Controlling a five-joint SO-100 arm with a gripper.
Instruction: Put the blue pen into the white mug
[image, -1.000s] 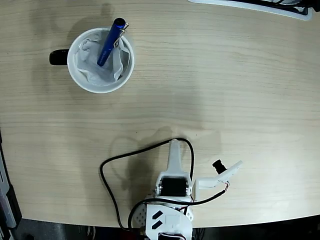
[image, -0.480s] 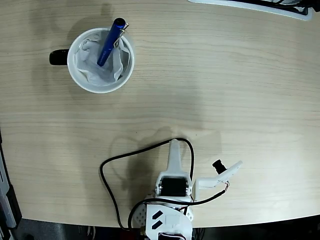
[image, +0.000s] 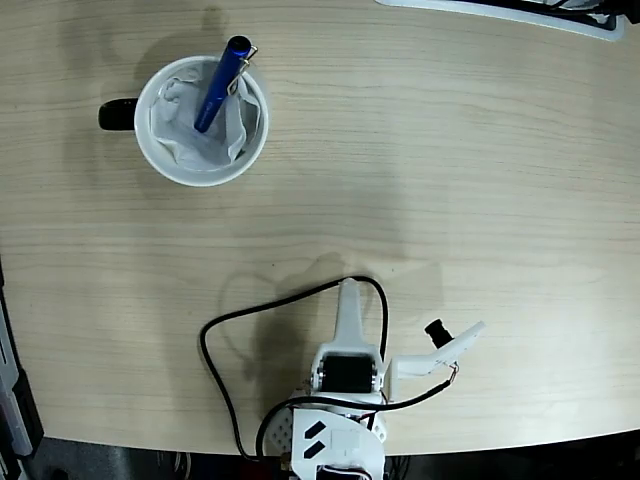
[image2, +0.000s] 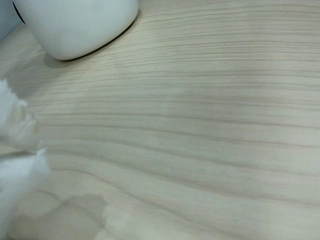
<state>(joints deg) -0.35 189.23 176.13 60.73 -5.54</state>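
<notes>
Wood-grained table (image: 420, 160) is being shown from above in the fixed view. Toward ten o'clock the white mug (image: 170, 160) is being seen standing, its black handle pointing to nine o'clock and crumpled white paper lining it. The blue pen (image: 220, 88) is being held inside the mug, leaning against the rim at about one o'clock, its clip end sticking out past the edge. At six o'clock the white arm (image: 345, 390) is being seen folded low near the table edge, well apart from the mug, with a black cable (image: 215, 370) looping around it. The jaws (image: 350, 300) are being seen pointing to twelve o'clock, and whether they are parted cannot be told.

In the wrist view, the mug's white wall (image2: 80, 25) is being seen at eleven o'clock, standing on the table. Blurred white parts are being seen at the nine o'clock edge.
</notes>
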